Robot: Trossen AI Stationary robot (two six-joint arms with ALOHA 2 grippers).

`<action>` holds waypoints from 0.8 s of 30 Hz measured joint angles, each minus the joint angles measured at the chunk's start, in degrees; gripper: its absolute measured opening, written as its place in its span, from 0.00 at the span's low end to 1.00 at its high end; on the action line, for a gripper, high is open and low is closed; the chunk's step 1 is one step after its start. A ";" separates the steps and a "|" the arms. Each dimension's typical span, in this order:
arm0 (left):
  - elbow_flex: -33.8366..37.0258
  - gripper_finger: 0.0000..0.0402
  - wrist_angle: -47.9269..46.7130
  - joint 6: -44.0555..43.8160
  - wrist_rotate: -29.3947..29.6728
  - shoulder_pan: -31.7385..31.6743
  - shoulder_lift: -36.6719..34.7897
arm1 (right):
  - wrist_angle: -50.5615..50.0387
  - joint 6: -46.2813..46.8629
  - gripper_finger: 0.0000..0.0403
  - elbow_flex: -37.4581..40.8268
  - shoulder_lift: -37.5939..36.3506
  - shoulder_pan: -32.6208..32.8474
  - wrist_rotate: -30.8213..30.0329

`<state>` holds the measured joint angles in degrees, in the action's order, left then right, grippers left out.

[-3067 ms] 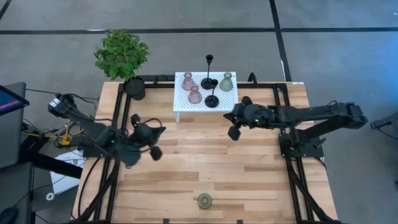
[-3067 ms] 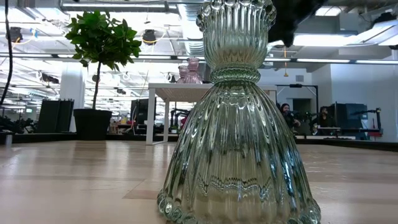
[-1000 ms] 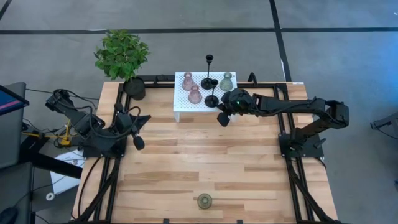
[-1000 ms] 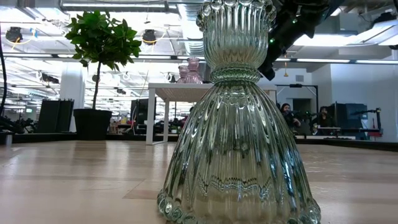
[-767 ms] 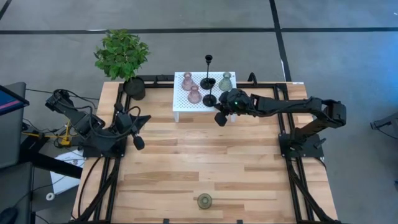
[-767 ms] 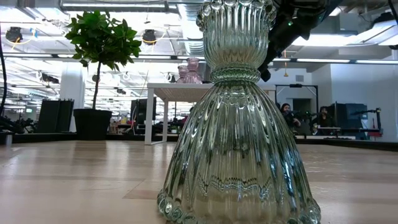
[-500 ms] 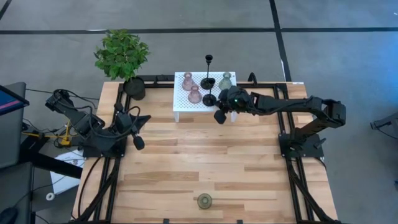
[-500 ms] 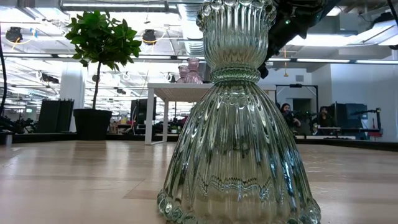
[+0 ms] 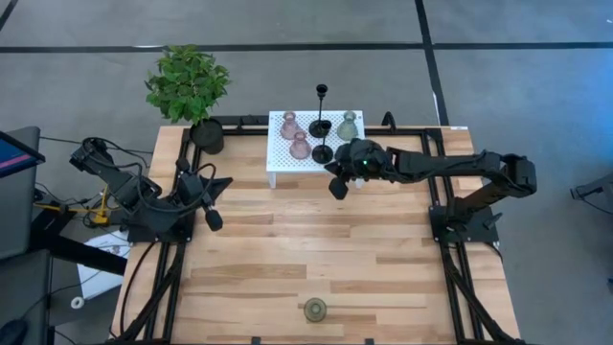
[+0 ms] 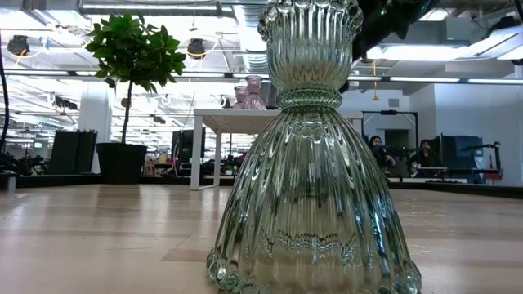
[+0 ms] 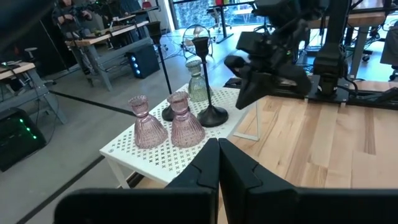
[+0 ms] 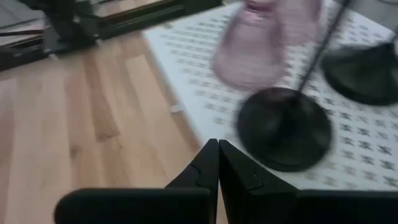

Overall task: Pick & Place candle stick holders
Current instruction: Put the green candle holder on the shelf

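Observation:
A white perforated stand at the table's far side carries two pink holders, two black stemmed holders and one olive-green holder, all upright on their bases. Another green ribbed holder stands alone near the table's front edge and fills the low view. My right gripper hangs shut just off the stand's near right corner; in its wrist view a black holder's round base lies right ahead. My left gripper is shut over the table's left side.
A potted plant in a black pot stands at the far left corner beside the stand. Black frame rails run along the table's left and right sides. Bare wood spreads between the stand and the lone green holder.
My right gripper has sunk a little beside the stand's near right corner and has stayed shut. The near black holder has moved slightly left.

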<state>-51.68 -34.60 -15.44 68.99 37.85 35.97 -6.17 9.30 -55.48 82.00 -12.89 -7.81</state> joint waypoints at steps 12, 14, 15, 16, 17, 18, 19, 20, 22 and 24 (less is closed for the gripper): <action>0.00 0.00 0.08 0.07 -1.57 0.02 0.08 | -20.03 -0.88 0.00 -4.56 -4.17 2.88 -2.75; -0.02 0.00 0.06 0.12 -1.56 -0.01 0.12 | -20.92 -0.66 0.00 -4.56 -6.13 3.61 -2.86; -0.02 0.00 0.04 0.20 -1.57 0.02 0.15 | -21.89 -0.31 0.00 -4.57 -7.30 3.95 -3.37; -0.01 0.00 0.05 0.20 -1.57 -0.01 0.15 | -22.62 0.05 0.00 -4.57 -8.55 4.38 -4.12; -0.02 0.00 0.05 0.20 -1.55 -0.01 0.15 | -22.72 0.49 0.00 -4.57 -9.68 4.85 -4.55; -0.02 0.00 0.00 0.20 -1.57 0.01 0.15 | -22.95 0.68 0.00 -4.57 -10.81 5.30 -4.70; -0.01 0.00 -0.02 0.20 -1.57 0.00 0.15 | -23.68 0.78 0.00 -4.57 -11.98 5.72 -4.69; 0.00 0.00 -0.02 0.20 -1.57 -0.01 0.15 | -24.24 1.09 0.00 -4.55 -13.08 6.28 -4.69; -0.02 0.00 -0.04 0.20 -1.59 -0.01 0.15 | -24.26 1.28 0.00 -4.57 -15.05 7.41 -5.23; -0.02 0.00 -0.04 0.20 -1.71 -0.01 0.15 | -25.54 1.32 0.00 -4.57 -16.85 8.77 -6.02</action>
<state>-51.70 -34.63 -15.25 67.28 37.85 36.12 -31.71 10.62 -60.05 65.15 -4.12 -13.83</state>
